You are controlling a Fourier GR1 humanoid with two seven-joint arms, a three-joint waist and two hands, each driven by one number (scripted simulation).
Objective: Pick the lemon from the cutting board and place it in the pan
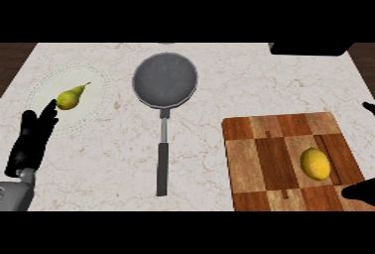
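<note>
The lemon (316, 163) lies on the cutting board (264, 149), on the board's right half and toward its near edge. It is untouched, so the pick is not yet made. Its long axis runs roughly from the board's far edge to its near edge, with only a slight tilt.

My right hand (360, 191) is clearly the nearer one. It barely shows: one dark part covers the board's near right corner, just beside the lemon's near end, and a small tip shows off the board's far right corner. With those two parts so far apart I read the fingers as spread and holding nothing, though most of the hand is out of view, so that's a cautious call. The lemon sits to the left of that hand, between the two parts and touching neither.

My left hand (33, 139) rests well to the left of the board, fingers straight and up, holding nothing.

The pan (165, 79) sits on the tabletop (219, 64) to the left of the board and farther back, its handle pointing toward me alongside the board's left edge. I judge the next move to be closing across the lemon's short width, then carrying it left and away off the board.
</note>
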